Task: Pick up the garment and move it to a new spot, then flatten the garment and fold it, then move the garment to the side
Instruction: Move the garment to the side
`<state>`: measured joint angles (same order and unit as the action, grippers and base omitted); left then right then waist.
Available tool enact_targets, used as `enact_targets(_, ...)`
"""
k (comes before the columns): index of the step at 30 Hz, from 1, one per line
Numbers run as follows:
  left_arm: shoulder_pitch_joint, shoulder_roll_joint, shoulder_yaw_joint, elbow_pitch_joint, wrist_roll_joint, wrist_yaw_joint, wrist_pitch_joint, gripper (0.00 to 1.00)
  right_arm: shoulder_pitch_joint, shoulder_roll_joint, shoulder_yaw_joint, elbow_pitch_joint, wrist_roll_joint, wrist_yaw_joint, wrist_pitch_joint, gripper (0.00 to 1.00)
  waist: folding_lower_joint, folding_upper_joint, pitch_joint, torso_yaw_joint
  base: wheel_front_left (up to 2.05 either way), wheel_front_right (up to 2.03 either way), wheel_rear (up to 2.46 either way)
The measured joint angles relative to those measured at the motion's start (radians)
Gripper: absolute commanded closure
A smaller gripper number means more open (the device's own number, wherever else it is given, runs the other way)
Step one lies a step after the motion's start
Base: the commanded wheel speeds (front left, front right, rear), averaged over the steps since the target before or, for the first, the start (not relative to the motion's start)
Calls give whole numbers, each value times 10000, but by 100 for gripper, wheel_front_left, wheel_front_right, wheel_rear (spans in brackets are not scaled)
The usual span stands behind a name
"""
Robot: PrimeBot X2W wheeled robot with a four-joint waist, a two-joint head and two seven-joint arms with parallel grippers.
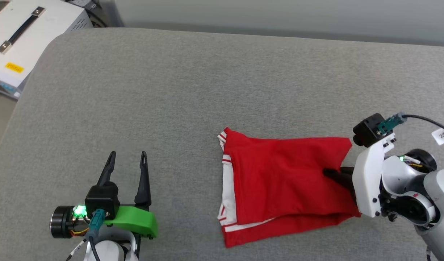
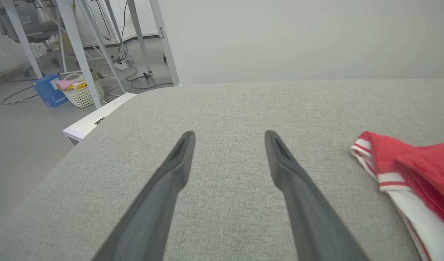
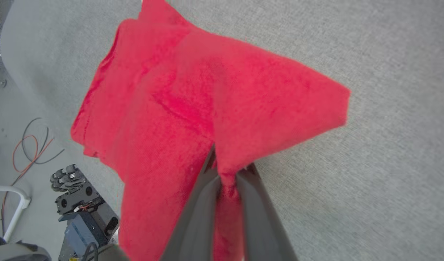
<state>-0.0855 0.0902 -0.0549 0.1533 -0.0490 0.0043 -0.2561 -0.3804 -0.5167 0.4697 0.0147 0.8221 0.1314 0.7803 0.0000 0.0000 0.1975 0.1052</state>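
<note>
Garment: the red jersey-style T-shirt with white short sleeves and red-white striped trim [image 1: 280, 181] lies folded, plain red side up, on the right half of the surface, toward its near edge. No lettering is visible.
- A white sleeve and the striped trim show along its left side; layered edges show along the near side.
- The right edge is bunched and looks raised where it is pinched.

Right gripper [image 1: 332, 174]: the two dark fingers are closed onto a fold of red cloth at the garment's right edge. In the right wrist view the cloth [image 3: 207, 90] is squeezed between the tips [image 3: 229, 170].

Left gripper [image 1: 128, 156]: the fingers are spread wide with nothing between them, over bare surface near the near-left corner, well apart from the garment. In the left wrist view [image 2: 229, 135] the striped sleeve [image 2: 417, 159] sits off to the right.

Support: a grey woven-fabric padded surface with rounded corners [image 1: 207, 72].

Beyond its far-left corner: a white metal case with a black handle [image 1: 26, 32].
</note>
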Motion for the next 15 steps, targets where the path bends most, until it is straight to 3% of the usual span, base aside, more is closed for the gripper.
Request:
enact_targets(7, 223, 12, 94, -360, 86, 46, 2, 0, -661, -1338, 439, -1160, -115, -2, 314, 100, 0, 0, -115, -1038, 0, 0, 0)
enact_targets(15, -166, 347, 282, -853, 171, 19, 0, 0, -1575, -2368, 104, -1216, -545, 0, 311, 100, 0, 1, 254, -2316, 0, 0, 0)
